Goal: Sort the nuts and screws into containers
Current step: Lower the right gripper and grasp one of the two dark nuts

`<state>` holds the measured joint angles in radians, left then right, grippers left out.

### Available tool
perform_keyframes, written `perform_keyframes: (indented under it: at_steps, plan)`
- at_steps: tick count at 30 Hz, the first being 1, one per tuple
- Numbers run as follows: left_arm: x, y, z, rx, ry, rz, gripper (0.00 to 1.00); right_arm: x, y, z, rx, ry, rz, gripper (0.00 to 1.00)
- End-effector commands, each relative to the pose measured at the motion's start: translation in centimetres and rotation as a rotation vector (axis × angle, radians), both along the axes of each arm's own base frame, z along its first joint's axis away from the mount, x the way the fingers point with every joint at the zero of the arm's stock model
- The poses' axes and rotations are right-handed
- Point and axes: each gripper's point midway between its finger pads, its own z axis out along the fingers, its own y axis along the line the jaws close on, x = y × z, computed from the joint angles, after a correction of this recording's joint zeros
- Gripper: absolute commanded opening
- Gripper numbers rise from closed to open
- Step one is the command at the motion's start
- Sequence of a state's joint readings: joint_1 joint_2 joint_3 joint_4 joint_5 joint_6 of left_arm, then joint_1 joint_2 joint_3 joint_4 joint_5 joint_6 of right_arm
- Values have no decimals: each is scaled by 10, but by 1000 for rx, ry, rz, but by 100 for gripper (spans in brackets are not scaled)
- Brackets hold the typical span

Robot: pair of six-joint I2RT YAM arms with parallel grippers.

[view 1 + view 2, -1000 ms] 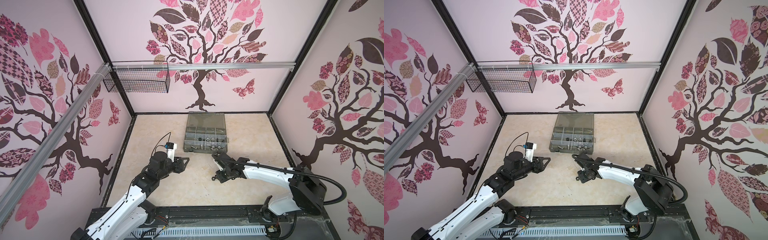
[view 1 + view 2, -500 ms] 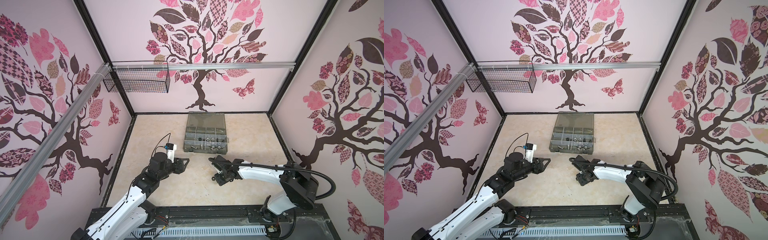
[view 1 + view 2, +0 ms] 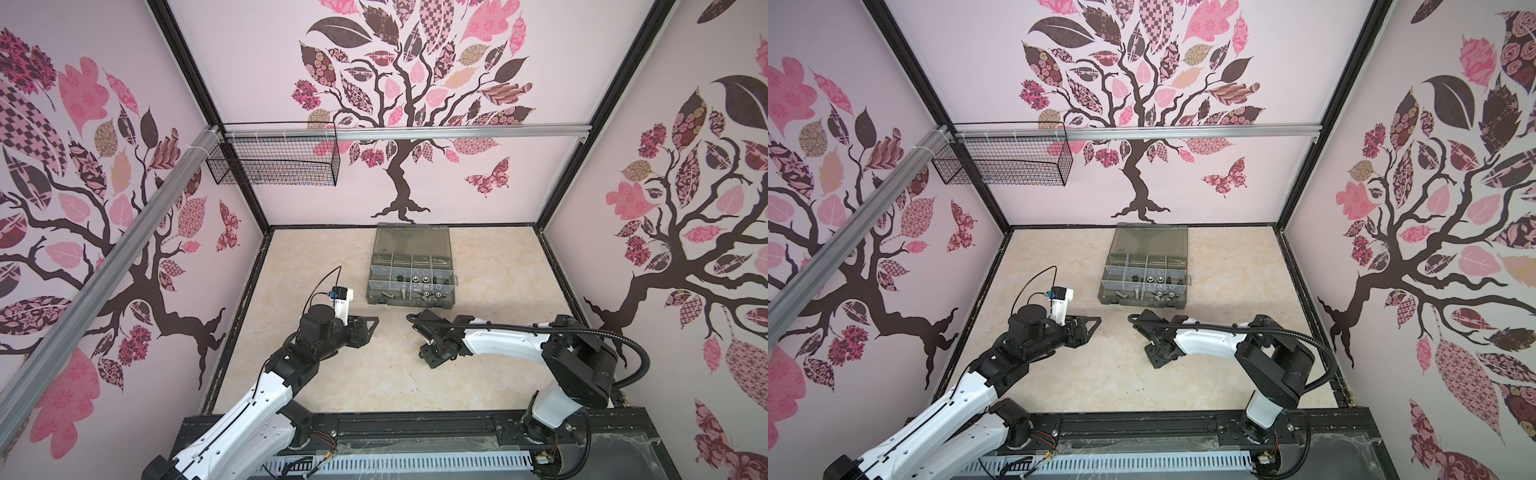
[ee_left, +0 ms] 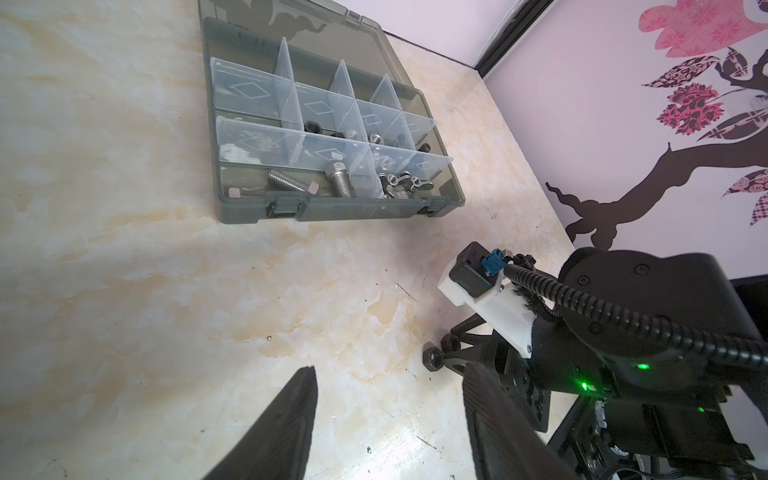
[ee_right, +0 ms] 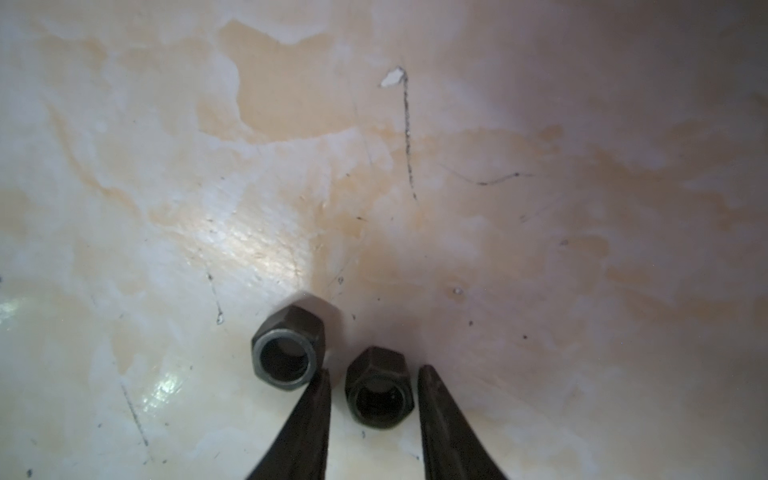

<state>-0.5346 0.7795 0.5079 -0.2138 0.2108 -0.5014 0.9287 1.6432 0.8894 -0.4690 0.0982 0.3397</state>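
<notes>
Currently a black nut (image 5: 379, 392) sits between right end effector (image 5: 373, 370) jaws.

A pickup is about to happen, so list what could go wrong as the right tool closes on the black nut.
1. The right tool straddles one black nut, but one finger sits almost against the second nut. Closing may knock the second nut away or drag it along.
2. The black nut lies right at the fingertips, not deep between them, so the pinch could squirt it out across the table.

White arm links (image 3: 498, 347), black joints (image 3: 582, 365), corrugated cable (image 4: 602, 308)
</notes>
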Motion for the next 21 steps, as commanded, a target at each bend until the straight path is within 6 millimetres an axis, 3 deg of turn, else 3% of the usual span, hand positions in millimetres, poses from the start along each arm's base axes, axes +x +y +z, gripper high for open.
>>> perform_keyframes:
  at_steps: [1, 14, 18, 21]
  plan:
    - [1, 1, -1, 3, -3, 4, 59, 2, -1, -3, -38, -5, 3, 34]
    - [0, 2, -1, 7, 10, 10, 59, 6, 3, 4, -13, -38, 14, 21]
    - [0, 3, 4, 12, 6, 12, 60, 21, 18, 34, 67, -88, 52, 20]
    - [0, 3, 5, 10, 0, 12, 60, 52, 25, 68, 133, -149, 39, 20]
